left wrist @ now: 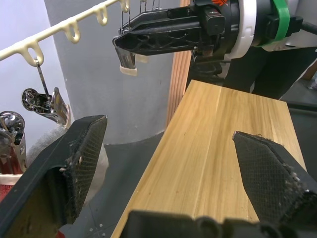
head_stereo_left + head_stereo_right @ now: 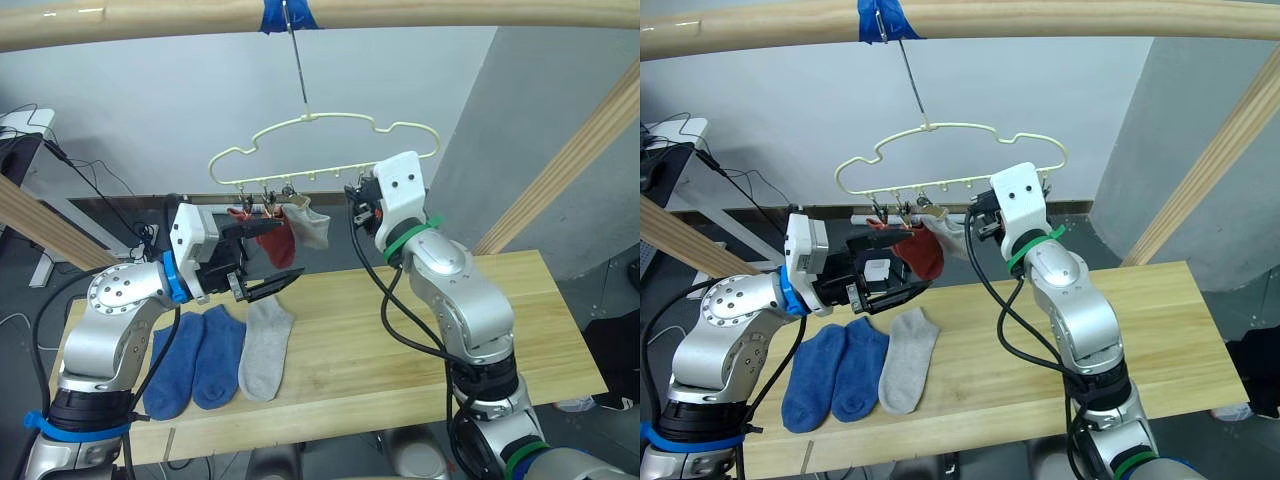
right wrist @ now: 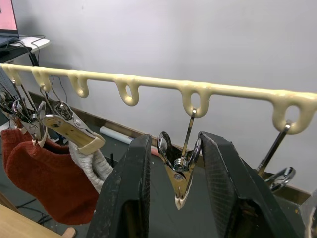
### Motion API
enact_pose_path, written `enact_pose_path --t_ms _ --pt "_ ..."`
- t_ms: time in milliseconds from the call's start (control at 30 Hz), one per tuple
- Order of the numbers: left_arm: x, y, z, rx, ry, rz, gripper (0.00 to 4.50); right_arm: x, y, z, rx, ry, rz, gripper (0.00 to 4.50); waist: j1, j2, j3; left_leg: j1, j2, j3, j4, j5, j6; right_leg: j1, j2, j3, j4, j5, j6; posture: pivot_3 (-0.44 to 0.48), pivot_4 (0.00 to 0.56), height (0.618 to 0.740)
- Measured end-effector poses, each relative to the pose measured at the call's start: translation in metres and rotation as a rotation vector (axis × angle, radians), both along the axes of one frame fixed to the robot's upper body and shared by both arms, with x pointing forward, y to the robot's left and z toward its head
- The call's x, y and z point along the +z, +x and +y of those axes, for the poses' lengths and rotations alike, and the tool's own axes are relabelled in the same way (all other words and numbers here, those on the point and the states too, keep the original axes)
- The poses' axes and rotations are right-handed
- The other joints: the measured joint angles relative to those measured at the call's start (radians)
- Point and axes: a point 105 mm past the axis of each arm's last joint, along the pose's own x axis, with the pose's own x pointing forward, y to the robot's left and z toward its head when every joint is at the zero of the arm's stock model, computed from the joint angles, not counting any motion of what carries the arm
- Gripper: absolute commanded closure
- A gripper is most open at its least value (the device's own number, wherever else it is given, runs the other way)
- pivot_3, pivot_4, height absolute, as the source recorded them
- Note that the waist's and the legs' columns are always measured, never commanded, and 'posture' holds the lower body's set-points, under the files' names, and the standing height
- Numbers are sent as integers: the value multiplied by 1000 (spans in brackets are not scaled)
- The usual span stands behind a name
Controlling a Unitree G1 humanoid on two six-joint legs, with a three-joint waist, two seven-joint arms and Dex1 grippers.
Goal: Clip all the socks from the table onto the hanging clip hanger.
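The pale-gold clip hanger (image 2: pixel 262 139) hangs by its hook from a wooden pole. A rust red sock (image 2: pixel 273 241) and a light grey sock (image 2: pixel 312 226) are clipped at the left part of its bar. On the table (image 2: pixel 400 330) lie two blue socks (image 2: pixel 192 358) and a light grey sock (image 2: pixel 266 345), side by side at the left. My left gripper (image 2: pixel 266 260) is open and empty in front of the hanging red sock. My right gripper (image 3: pixel 176 188) is raised to the bar, its fingers (image 3: pixel 126 193) standing close on either side of a free metal clip (image 3: pixel 180 168), whose jaws are shut.
The round wooden pole (image 2: pixel 150 20) crosses overhead, with a slanted pole (image 2: pixel 570 165) at the right and another (image 2: pixel 40 222) at the left. More free clips (image 3: pixel 280 176) hang along the bar's right part. Bare planks (image 2: pixel 520 320) lie right of the socks.
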Motion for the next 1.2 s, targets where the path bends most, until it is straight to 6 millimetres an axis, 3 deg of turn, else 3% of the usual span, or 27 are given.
enact_pose_path --t_ms 1200 --pt "-3 1 -4 -7 7 3 0 1 4 9 -6 102 15 2930 0 0 0 0 0 0 0 0 0 0 0 0 0 0 0 -212 270 740"
